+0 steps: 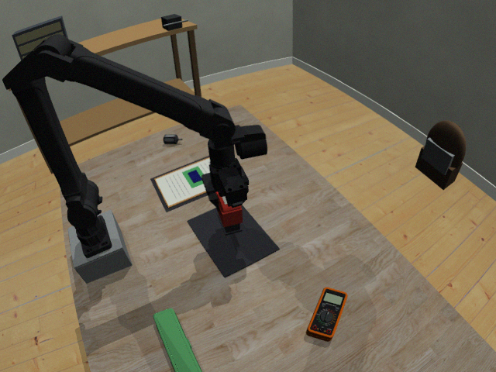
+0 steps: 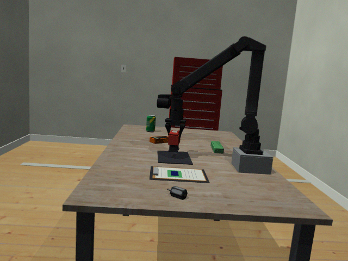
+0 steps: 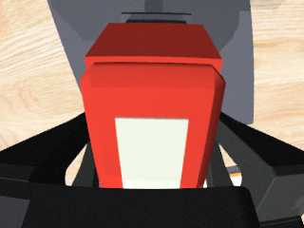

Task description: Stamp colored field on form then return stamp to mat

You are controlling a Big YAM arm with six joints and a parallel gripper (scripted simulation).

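- The gripper (image 1: 229,208) pinched the red stamp (image 1: 230,216) by its sides, with the stamp upright under the fingers.
- The stamp was right over the dark mat (image 1: 234,241), and its base looked like it touched the mat or sat just above it. From the pictures it was hard to tell which.
- The form (image 1: 180,185) lay just behind the gripper, with a blue mark inside its green field (image 1: 194,176). So the stamping part looked done.
- If the fingers let go while the stamp was above the mat, it could drop and tip over.
- If the arm pushed down too hard, the stamp could press in and mark the mat.
- If the fingers opened unevenly, one could drag the stamp and knock it sideways.
- If the arm lifted off at a slant, a finger could catch the stamp's top and pull it down.
- The stamp sat over about the middle of the mat, but a small slide could put it off its spot.
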